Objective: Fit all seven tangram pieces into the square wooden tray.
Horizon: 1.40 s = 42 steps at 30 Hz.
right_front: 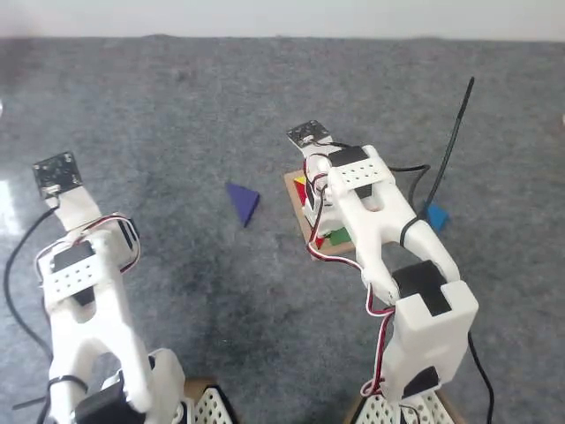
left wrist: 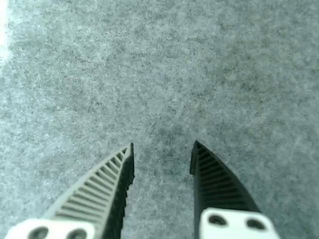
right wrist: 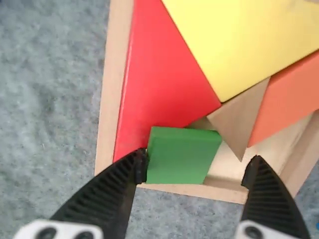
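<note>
Hovering over the tray (right wrist: pixel 112 74), the right gripper (right wrist: pixel 198 159) stands spread astride the green piece (right wrist: pixel 182 154), which lies in the tray's corner beside the red triangle (right wrist: pixel 159 84). One finger (right wrist: pixel 124 184) touches its end and the other stands clear, so its long axis spans the gap. The left gripper (left wrist: pixel 162 149), also spread, hangs over bare carpet (left wrist: pixel 159 59). The purple triangle (right_front: pixel 243 201) lies loose between the arms, nearer the right.

Grey felt table (right_front: pixel 177 132), square wooden tray (right_front: pixel 297 208) on it, dark blue triangle (right_front: pixel 243 201) nearby, light blue piece (right_front: pixel 436 216) beyond the tray
</note>
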### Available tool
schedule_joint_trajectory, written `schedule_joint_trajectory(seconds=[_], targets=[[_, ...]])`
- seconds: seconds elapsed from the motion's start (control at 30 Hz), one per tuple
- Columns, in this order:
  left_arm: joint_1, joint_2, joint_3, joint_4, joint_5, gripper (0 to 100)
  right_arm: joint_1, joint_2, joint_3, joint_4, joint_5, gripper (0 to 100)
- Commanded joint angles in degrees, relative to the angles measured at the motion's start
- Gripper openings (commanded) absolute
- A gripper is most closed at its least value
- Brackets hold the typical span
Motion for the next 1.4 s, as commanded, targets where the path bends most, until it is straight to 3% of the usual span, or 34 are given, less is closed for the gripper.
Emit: schedule_joint_trajectory(seconds=[0.0, 0.3, 0.53, 0.83, 0.97, 1.2, 1.37], targets=[[0.0, -2.2, -1.27, 0.35, -0.53, 18, 2.33, -3.12, -0.79, -0.75, -0.62, 31.4], [0.0, -2.2, -1.27, 0.35, -0.53, 18, 5.67, -3.3, -0.79, -5.67, -0.79, 31.4], [0.0, -2.2, -1.27, 0.35, -0.53, 18, 2.86, -3.38, 3.6, -5.58, -1.76, 31.4], [0.0, -2.2, -1.27, 0.35, -0.53, 18, 3.03, -3.56, 5.71, -9.98, -11.96, 31.4], [0.0, -2.2, -1.27, 0.35, -0.53, 18, 2.86, -3.56, 5.63, -11.38, -11.52, 31.4], [0.0, -2.2, -1.36, 0.35, -0.53, 18, 1.71, -3.12, 5.71, -10.77, -0.44, 31.4], [0.0, -2.2, -1.36, 0.35, -0.53, 18, 1.19, -3.03, 5.71, -9.98, -0.44, 26.7]])
